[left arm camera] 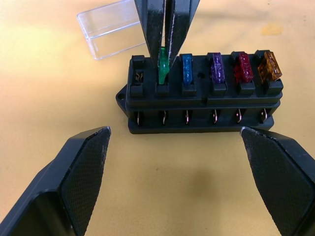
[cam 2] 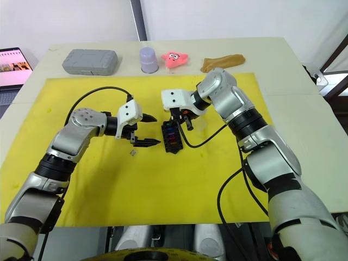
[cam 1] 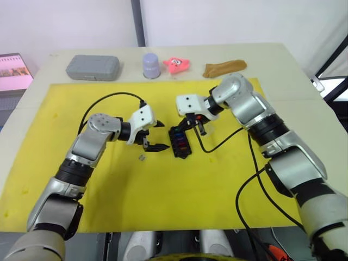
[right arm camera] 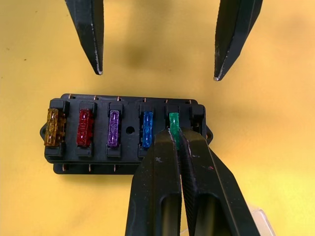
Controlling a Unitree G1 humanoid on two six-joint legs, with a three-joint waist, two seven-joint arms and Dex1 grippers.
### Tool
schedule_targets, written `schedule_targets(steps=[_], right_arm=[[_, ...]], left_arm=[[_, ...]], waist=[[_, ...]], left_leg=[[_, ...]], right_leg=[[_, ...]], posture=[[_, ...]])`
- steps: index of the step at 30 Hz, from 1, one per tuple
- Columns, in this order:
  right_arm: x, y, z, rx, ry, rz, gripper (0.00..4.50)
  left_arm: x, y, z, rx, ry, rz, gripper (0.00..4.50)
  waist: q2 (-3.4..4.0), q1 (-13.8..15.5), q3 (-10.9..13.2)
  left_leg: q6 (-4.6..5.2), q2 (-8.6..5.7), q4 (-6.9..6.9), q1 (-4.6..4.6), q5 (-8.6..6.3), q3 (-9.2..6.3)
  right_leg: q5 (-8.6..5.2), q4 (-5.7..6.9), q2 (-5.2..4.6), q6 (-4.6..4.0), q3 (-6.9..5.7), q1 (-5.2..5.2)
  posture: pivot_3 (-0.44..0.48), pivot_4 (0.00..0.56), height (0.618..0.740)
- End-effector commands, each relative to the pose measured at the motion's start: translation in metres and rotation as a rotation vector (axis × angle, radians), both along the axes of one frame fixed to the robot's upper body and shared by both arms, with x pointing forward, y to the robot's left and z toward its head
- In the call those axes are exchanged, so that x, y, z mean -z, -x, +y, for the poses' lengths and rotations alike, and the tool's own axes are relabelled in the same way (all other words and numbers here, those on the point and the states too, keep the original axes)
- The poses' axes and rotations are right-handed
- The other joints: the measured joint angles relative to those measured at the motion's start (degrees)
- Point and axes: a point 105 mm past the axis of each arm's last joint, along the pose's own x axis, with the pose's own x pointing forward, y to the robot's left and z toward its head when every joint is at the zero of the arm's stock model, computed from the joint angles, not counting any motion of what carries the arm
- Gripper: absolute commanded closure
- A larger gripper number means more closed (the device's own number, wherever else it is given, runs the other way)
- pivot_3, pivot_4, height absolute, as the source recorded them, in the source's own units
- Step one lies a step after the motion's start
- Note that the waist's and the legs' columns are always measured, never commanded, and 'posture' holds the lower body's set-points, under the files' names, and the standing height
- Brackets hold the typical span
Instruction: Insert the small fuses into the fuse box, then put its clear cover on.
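— On the yellow mat [cam 1: 163, 206], where does the fuse box [cam 1: 179, 142] lie?

— Mid-mat, between the two grippers, its long axis running away from the robot. Orange, red, purple and blue fuses sit in their slots; the end slot [left arm camera: 138, 77] is bare.

— And the green fuse [left arm camera: 163, 65]?

— Pinched upright in the right gripper [right arm camera: 175, 135], fingers pressed together on it, directly over its slot beside the blue fuse [left arm camera: 187, 68]. It looks only partly seated, so the move is straight down.

— The left gripper [cam 1: 154, 136]?

— Fingers spread, holding nothing, just beside the box. A small grey fuse [cam 1: 142, 158] lies near it; the clear cover [left arm camera: 109, 30] rests beyond the box, on the right arm's side.
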Motion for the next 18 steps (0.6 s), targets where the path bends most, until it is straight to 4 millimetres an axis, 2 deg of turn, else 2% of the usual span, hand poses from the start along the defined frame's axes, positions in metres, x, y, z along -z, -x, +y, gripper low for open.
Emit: schedule_targets(steps=[1, 8, 18], right_arm=[[0.001, 0.004, 0.003, -0.029, 0.026, 0.021, 4.50], [-0.013, 0.006, 0.005, -0.051, 0.044, 0.013, 4.50], [-0.019, 0.005, 0.009, -0.066, 0.062, 0.002, 4.50]], left_arm=[[-0.007, 0.001, -0.004, 0.018, 0.005, -0.041, 0.06], [-0.007, 0.001, -0.004, 0.020, 0.005, -0.044, 0.06], [-0.004, 0.003, -0.005, 0.020, 0.005, -0.045, 0.06]], waist=[[0.00, 0.0, 0.0], [0.00, 0.0, 0.0], [0.00, 0.0, 0.0]], left_leg=[[0.00, 0.00, 0.00, 0.00, 0.00, 0.00], [0.00, -0.01, 0.00, 0.00, 0.00, 0.00], [0.00, -0.01, 0.00, 0.00, 0.00, -0.01]], right_leg=[[0.00, 0.00, 0.00, 0.00, 0.00, 0.00], [0.00, 0.00, 0.00, 0.00, 0.00, 0.00], [0.00, 0.00, 0.00, 0.00, 0.00, -0.01]], posture=[[0.000, 0.150, 0.731], [0.000, 0.150, 0.731], [0.000, 0.150, 0.731]])
